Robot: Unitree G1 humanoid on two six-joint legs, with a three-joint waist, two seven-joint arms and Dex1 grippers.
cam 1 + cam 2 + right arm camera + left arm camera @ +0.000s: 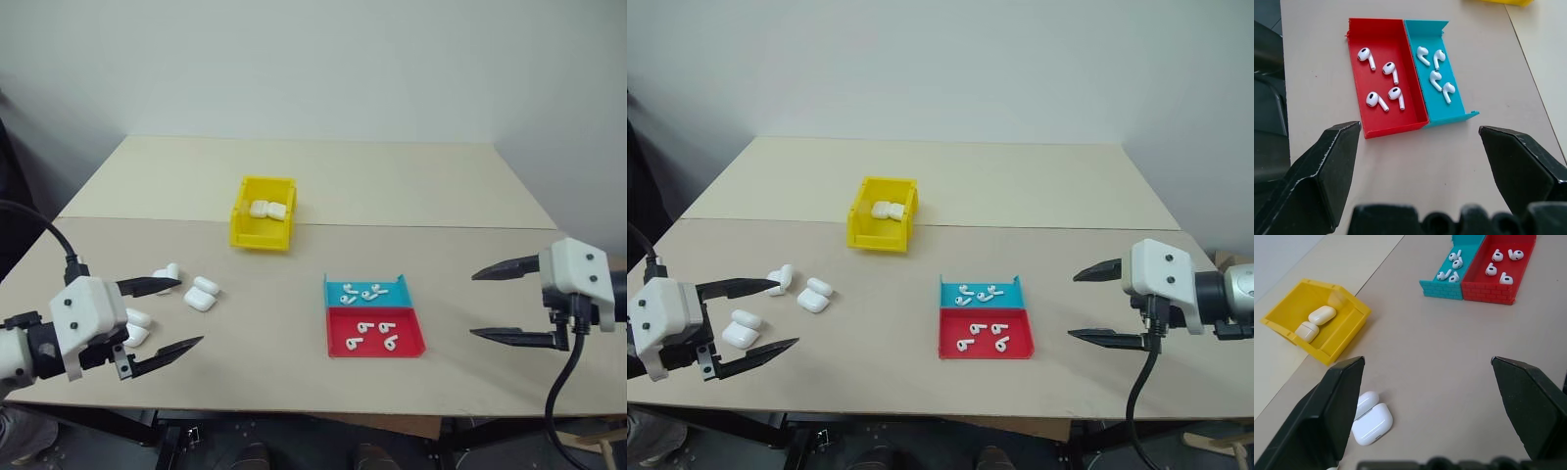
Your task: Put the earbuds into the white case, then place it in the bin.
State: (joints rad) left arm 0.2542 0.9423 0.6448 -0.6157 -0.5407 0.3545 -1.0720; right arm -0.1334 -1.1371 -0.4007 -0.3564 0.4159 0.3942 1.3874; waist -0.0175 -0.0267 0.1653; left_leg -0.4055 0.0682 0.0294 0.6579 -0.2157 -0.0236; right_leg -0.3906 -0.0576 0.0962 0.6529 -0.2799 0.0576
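Yellow plastic forms the bin (pixel 263 227), which we find toward the far middle of the beige table (pixel 392 186); two closed white cases (pixel 1315 322) lie side by side inside it. Nearer and to the right sits a shallow two-compartment tray (pixel 373 316): we count four earbuds (pixel 1435 70) in the blue compartment and four more in the red compartment (pixel 1386 88), all lying loose and apart from each other. On the table at the left, we see a cluster of further white cases (pixel 201 294), all open, resting outside any container.

The left gripper (pixel 165 315) hovers above that cluster with its jaws spread wide and nothing between them. The right gripper (pixel 505 304) hangs over the table to the right of the tray, jaws likewise fully apart and empty, well clear of the earbuds.
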